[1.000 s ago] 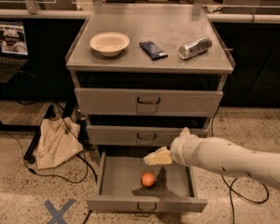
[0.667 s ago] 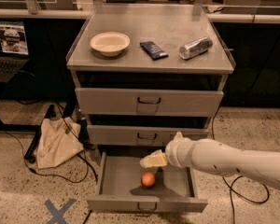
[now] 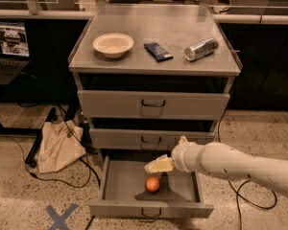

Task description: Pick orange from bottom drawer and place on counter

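The orange (image 3: 153, 184) lies on the floor of the bottom drawer (image 3: 119, 185), which is pulled out. My gripper (image 3: 157, 165) hangs on a white arm that reaches in from the right. It sits just above the orange, a little to its right, and is apart from it. The counter (image 3: 156, 36) is the grey top of the cabinet above.
On the counter stand a cream bowl (image 3: 113, 44), a dark blue packet (image 3: 158, 51) and a silver can (image 3: 200, 49) lying on its side. Two closed drawers (image 3: 153, 105) sit above the open one. A cloth bag (image 3: 57, 146) and cables lie on the floor left.
The gripper has moved down, closer to the orange. The orange has not moved.
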`<state>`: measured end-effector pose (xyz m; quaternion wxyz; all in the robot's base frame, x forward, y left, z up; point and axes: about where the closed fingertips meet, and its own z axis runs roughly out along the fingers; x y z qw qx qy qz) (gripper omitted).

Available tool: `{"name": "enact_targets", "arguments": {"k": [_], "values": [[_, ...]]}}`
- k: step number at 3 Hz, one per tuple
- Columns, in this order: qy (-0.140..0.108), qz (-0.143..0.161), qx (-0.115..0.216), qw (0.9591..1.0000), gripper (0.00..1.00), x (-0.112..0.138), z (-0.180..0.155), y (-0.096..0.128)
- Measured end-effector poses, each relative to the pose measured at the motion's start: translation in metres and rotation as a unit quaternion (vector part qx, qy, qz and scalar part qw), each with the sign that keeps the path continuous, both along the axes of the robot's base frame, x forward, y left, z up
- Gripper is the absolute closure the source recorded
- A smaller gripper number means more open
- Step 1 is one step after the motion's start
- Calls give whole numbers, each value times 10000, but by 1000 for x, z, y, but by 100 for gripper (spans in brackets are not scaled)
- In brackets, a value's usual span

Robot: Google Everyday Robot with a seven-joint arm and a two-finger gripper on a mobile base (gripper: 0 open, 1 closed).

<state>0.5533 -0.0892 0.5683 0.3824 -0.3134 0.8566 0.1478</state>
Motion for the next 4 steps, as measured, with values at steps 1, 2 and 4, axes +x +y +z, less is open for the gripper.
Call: {"name": "enact_targets", "arguments": {"k": [1, 2, 4], "values": [[151, 348, 382, 9985, 0, 4, -26, -10], [384, 439, 578, 9966, 0, 6, -54, -16], [288, 404, 666, 9965, 0, 7, -64, -11]]}}
